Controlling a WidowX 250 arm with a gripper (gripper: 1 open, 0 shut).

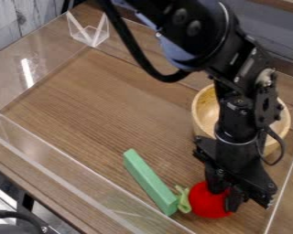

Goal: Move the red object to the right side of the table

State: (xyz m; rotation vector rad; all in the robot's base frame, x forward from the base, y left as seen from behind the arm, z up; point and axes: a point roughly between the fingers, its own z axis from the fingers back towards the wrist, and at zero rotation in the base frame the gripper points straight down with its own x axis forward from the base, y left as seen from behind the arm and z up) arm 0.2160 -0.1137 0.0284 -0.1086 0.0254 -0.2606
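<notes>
The red object (pixel 205 202), a small round toy fruit with a green leafy tip on its left, lies on the table (pixel 100 101) near the front right corner. My gripper (pixel 238 189) points straight down just right of and over it. The black fingers (pixel 222 183) stand apart, and the fruit shows mostly clear of them at the left finger. I cannot tell whether that finger still touches it.
A flat green block (pixel 150 181) lies diagonally just left of the fruit. A wooden bowl (pixel 226 108) stands behind the gripper, partly hidden by the arm. Low clear acrylic walls (pixel 39 155) edge the table, and a clear angled stand (pixel 88 32) sits at the back.
</notes>
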